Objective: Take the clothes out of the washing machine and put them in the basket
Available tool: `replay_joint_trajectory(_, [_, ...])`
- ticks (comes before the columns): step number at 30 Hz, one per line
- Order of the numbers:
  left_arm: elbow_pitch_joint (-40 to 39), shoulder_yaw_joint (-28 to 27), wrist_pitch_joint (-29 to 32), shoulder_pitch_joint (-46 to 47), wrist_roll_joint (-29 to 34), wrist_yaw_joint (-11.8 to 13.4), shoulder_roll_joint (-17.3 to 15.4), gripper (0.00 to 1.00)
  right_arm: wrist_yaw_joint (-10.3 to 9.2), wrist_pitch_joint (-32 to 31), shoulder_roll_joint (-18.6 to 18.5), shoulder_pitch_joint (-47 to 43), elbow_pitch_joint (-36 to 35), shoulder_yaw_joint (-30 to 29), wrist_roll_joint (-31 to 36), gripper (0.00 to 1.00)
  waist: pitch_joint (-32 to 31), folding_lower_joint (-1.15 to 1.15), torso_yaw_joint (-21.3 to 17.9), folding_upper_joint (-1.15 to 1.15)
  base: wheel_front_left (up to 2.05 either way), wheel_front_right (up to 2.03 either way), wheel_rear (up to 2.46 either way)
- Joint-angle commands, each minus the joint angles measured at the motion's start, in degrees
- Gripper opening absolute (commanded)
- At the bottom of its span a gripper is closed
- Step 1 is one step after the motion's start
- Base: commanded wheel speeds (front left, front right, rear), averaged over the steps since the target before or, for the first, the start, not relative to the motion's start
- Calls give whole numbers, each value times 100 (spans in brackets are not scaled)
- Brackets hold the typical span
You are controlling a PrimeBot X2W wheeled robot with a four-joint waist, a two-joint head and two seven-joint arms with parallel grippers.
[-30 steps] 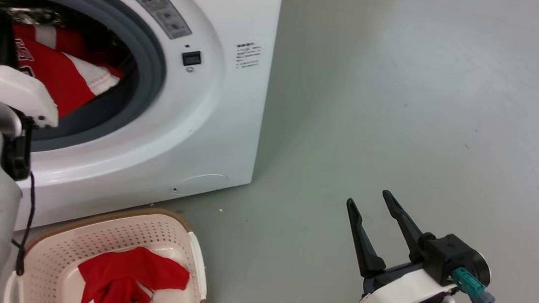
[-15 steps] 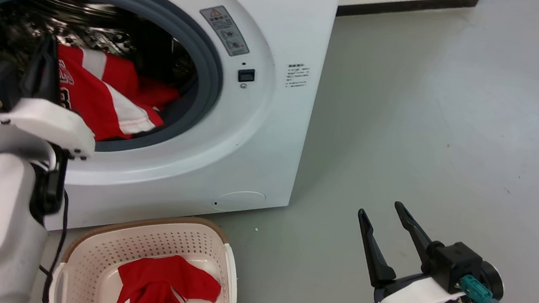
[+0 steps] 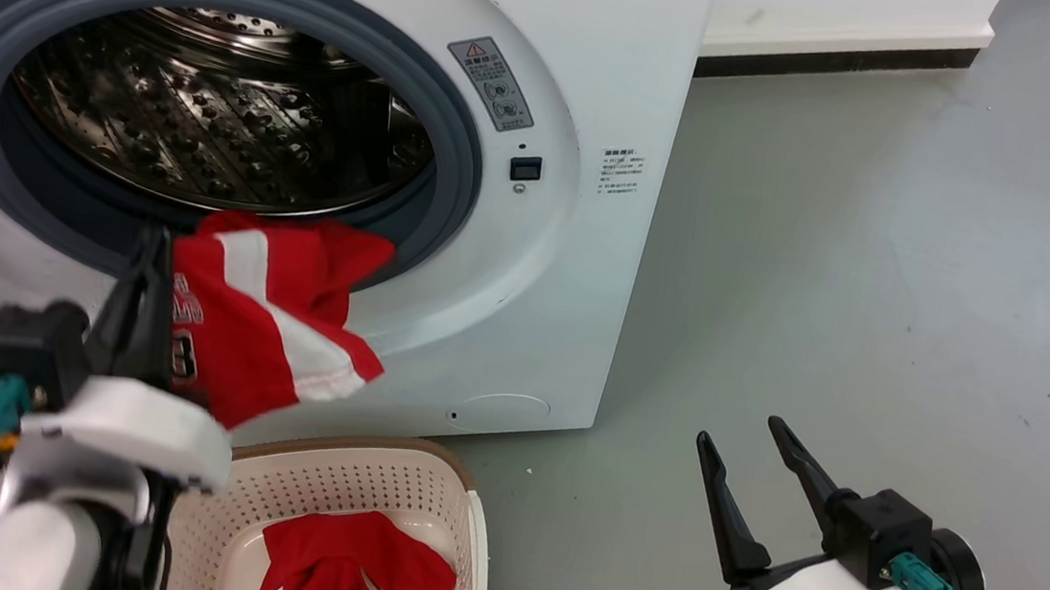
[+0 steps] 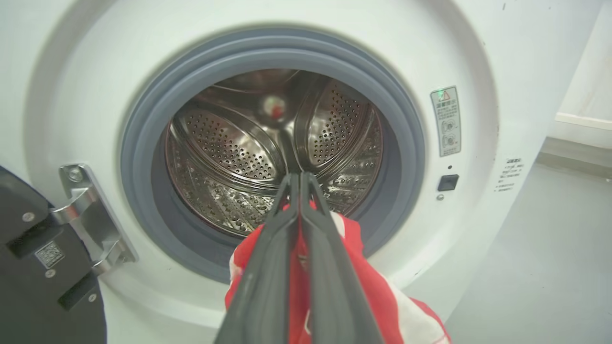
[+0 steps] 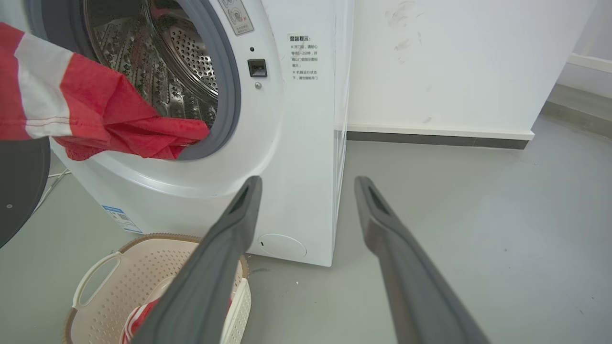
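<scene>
My left gripper [image 3: 149, 244] [image 4: 299, 179] is shut on a red garment with white stripes [image 3: 267, 318] [image 4: 363, 291] [image 5: 91, 110], which hangs out over the grey rim of the washing machine [image 3: 575, 271] [image 4: 478, 57] [image 5: 306, 143]. The steel drum [image 3: 214, 121] [image 4: 267, 153] behind it looks bare. Below stands the cream basket [image 3: 352, 490] [image 5: 143, 267] with another red garment [image 3: 354, 568] in it. My right gripper [image 3: 745, 456] [image 5: 306, 184] is open over the floor at the right, holding nothing.
The machine's open door with its metal hinge [image 4: 86, 215] is at the left. Grey floor [image 3: 874, 271] spreads to the right of the machine. A white wall with a dark skirting [image 3: 837, 55] runs behind.
My left gripper has drawn back out of the drum, pulling the red garment over the rim. The head camera has shifted, showing more of the machine. The right gripper has hardly moved.
</scene>
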State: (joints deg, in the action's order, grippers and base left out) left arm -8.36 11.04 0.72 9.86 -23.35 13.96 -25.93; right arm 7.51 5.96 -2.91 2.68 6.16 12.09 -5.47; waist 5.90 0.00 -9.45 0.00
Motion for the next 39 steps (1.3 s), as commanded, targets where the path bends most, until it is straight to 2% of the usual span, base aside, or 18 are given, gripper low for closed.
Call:
replay_joint_trajectory(1, [-97,17,14,-132,14,33,-6,0,-4,-28,6,-68,-26,8,14,100,0,0,15,0,0,0,0])
replay_joint_trajectory(7, [-396,96,198,-823,-166,171,100,0,-4,-97,6,-51,-101,29,80,100,46,0,72,0,0,0,0])
replay_joint_trajectory(13, [128,281,152,-1262,-473,112,415,0,-4,-112,6,21,-172,36,58,100,206,0,49,0,0,0,0])
replay_joint_trajectory(19, [1163,422,-22,-1311,-774,-97,743,0,-4,-93,6,119,-196,74,32,100,467,0,-7,0,0,0,0])
replay_joint_trajectory(29, [3051,542,-450,-610,-982,-541,1138,0,-4,-23,7,426,-219,134,51,100,1116,0,-155,0,0,0,0])
replay_joint_trajectory(39, [4971,365,-1118,570,-953,-839,1013,0,-5,113,7,763,-319,233,30,100,1962,0,-496,0,0,0,0])
